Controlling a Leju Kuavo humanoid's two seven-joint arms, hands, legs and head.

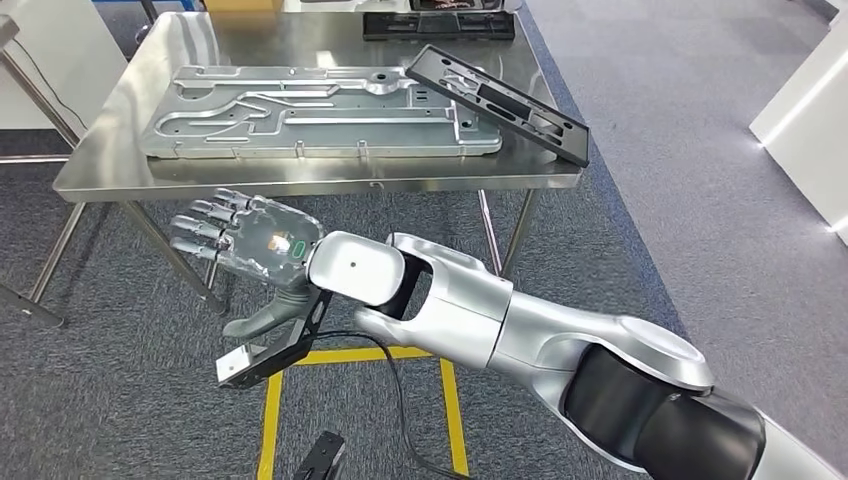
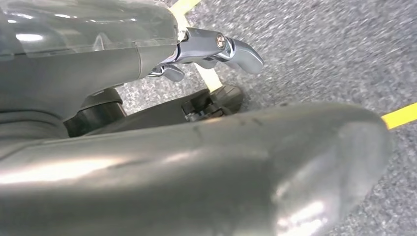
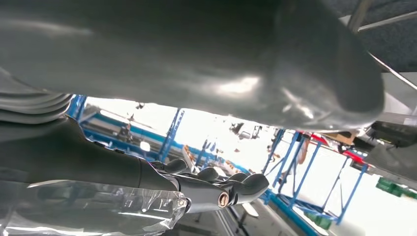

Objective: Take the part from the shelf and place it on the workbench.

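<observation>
A long black frame-like part (image 1: 500,100) lies on the steel workbench (image 1: 300,185), resting askew on a large silver metal plate (image 1: 320,115) with its near end reaching the bench's right edge. My right hand (image 1: 240,235) hovers below and in front of the bench's front edge, left of the black part. Its fingers are spread and it holds nothing. The right wrist view shows the same hand (image 3: 211,189) empty, with its thumb (image 3: 246,59) apart from the fingers. My left hand (image 2: 123,73) hangs over the grey carpet, holding nothing.
A second black part (image 1: 438,25) lies at the bench's far end. Yellow tape (image 1: 350,355) marks a square on the carpet under my right arm. White furniture (image 1: 810,110) stands to the right, across a stretch of carpet. The bench legs (image 1: 520,230) stand just beyond my right hand.
</observation>
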